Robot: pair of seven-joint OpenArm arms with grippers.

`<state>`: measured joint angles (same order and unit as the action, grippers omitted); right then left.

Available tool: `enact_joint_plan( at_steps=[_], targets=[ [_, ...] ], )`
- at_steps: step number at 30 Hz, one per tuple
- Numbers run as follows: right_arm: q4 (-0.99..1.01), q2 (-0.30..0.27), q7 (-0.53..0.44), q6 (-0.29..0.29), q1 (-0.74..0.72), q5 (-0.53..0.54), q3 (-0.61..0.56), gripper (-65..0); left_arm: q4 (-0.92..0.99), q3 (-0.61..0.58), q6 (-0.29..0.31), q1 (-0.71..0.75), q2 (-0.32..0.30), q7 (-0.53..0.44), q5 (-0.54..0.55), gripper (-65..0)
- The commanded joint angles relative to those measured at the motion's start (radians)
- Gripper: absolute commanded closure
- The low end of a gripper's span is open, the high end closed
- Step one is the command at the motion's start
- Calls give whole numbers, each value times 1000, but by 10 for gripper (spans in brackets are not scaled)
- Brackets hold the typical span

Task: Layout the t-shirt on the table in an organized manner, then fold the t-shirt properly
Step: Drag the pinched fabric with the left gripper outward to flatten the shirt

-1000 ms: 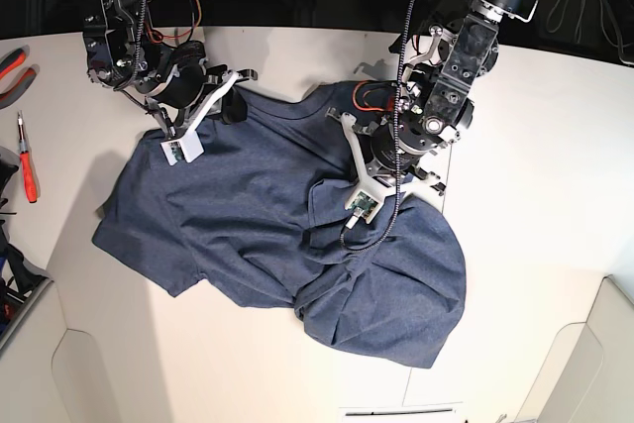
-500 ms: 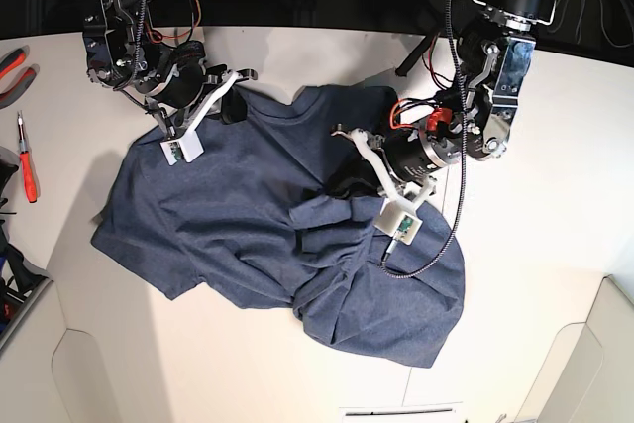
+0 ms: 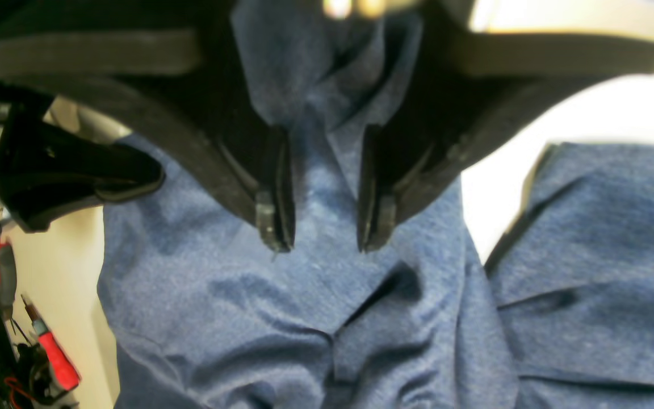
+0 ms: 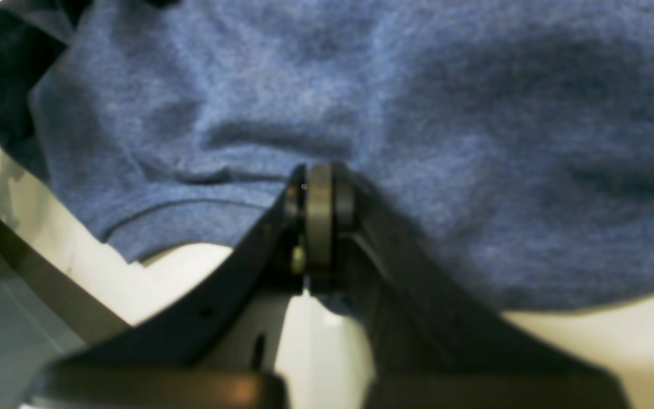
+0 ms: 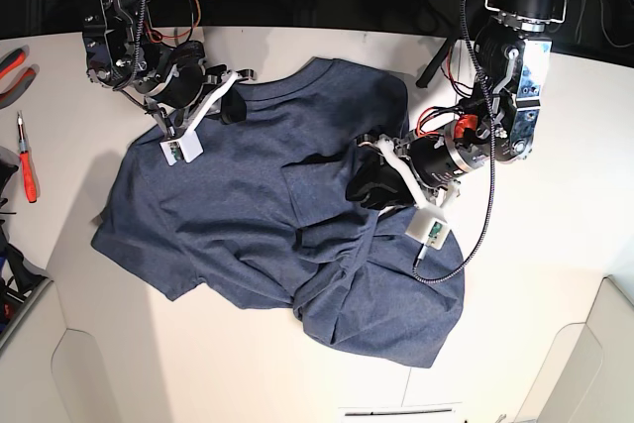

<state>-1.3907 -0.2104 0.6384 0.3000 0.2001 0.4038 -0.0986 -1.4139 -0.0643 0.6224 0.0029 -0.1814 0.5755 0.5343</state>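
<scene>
Over crumpled t-shirt, left pincer angled down, parted, right pincer clamping shirt hem

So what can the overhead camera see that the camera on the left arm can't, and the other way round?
Only the overhead base view shows the whole crumpled t-shirt spread on the table, both arms at once, and the right gripper at the shirt's edge near the collar.

Only the left wrist view shows the left gripper close up: its jaws stand apart over a ridge of blue fabric, not pinching it.

Both show the blue shirt's wrinkles, the white table, and a red-handled screwdriver off to the side.
</scene>
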Motion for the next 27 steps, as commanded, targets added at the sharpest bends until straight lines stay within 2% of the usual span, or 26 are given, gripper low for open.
enact_joint_plan(
  at_steps=[1, 4, 6, 8, 10, 15, 19, 21, 24, 27],
  targets=[
    [19, -22, 117, -68, 25, -116, 3, 0, -20, -1, 19, -17, 2, -26, 13, -229],
    [19, -22, 116, -68, 25, -116, 3, 0, -20, -21, 19, -17, 15, -41, -39, -234],
    [19, -22, 114, -68, 25, -116, 3, 0, -20, -61, 19, -16, 23, -56, -95, -271],
    [19, -22, 114, -68, 25, -116, 3, 0, -20, -122, 18, -17, 23, -87, -177, -312],
    [19, -22, 114, -68, 25, -116, 3, 0, -20, -185, 12, -17, 23, -124, -271, -319],
    [19, -22, 113, -68, 25, -116, 3, 0, -20, -316, -131, -17, 23, -169, -495, -319],
    [19, -22, 113, -68, 25, -116, 3, 0, -20, -392, -301, -18, 23, -192, -669, -318],
    [19, -21, 113, -68, 25, -116, 3, 0, -20, -418, -360, -19, 18, -191, -737, -318],
    [19, -22, 113, -68, 25, -116, 3, 0, -20, -444, -422, -19, 11, -187, -814, -318],
    [19, -22, 113, -68, 25, -116, 3, 0, -20, -452, -473, -19, 8, -178, -843, -317]
  ],
)
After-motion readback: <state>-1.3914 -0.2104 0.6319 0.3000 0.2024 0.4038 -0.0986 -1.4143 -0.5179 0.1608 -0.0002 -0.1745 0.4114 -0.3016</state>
